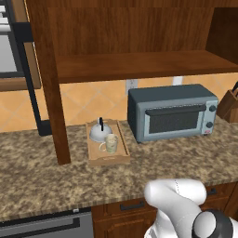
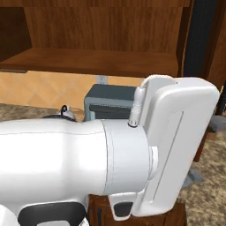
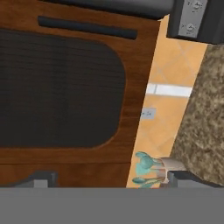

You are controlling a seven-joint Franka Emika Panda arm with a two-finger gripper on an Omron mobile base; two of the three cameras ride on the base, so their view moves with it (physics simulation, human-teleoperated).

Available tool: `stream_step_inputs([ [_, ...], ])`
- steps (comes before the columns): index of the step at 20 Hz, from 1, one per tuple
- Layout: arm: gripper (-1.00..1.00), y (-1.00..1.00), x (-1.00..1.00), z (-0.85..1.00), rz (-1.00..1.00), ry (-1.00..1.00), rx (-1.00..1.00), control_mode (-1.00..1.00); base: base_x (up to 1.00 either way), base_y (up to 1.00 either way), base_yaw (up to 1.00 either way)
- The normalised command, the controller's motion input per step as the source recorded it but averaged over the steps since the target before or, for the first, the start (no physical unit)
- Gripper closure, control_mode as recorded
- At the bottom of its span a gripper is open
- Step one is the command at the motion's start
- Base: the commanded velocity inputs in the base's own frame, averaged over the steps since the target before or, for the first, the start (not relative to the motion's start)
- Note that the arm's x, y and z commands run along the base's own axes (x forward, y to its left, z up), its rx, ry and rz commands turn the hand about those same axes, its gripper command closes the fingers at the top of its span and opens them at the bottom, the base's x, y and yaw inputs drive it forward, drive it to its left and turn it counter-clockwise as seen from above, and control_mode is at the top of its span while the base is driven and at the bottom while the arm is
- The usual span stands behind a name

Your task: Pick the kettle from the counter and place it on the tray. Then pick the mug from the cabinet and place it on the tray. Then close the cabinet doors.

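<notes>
Left base view, centre of frame: tray, light wood, lying on the speckled counter; on it the kettle, silvery dome with black handle, at the far end, and the mug, cream, just in front of the kettle, near or touching it; both upright. Right of the tray, close beside it: grey toaster oven. Far right edge: wooden knife block. Upper frame: cabinet, dark reddish-brown, its wide shelf bare; one open cabinet door seen edge-on, standing left of the tray. Lower right: white arm, rising from the base.

Right base view: arm across most of the frame; behind it the toaster oven and the kettle, partly hidden at mid-left; cabinet shelf above.

Hand view, rolled sideways: cabinet door face with dark arched inset and black bar handle at upper left; orange tiled wall down the middle; counter at right; teal utensils in a pot at lower centre; gripper with fingertips spread wide at the bottom corners, nothing between them.
</notes>
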Motion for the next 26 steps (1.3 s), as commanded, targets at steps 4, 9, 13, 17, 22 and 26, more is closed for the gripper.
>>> stream_step_inputs([
  [4,-1.0,-0.45,0.14,-0.01,0.0,0.05,-0.03,-1.0,0.0,0.0,0.0],
  [9,-1.0,-0.42,0.35,0.0,0.0,0.11,-0.02,-1.0,0.0,0.0,0.0],
  [13,-1.0,-0.11,0.38,0.0,0.01,0.11,-0.02,-1.0,0.0,0.0,0.0],
  [17,-1.0,0.0,0.52,0.0,0.09,0.14,0.0,-1.0,0.0,0.0,0.0],
  [22,-1.0,0.0,0.47,0.0,0.17,0.2,0.0,-1.0,0.0,0.0,0.0],
  [26,-1.0,0.05,0.39,0.0,0.23,0.24,0.0,-1.0,0.0,0.0,0.0],
])
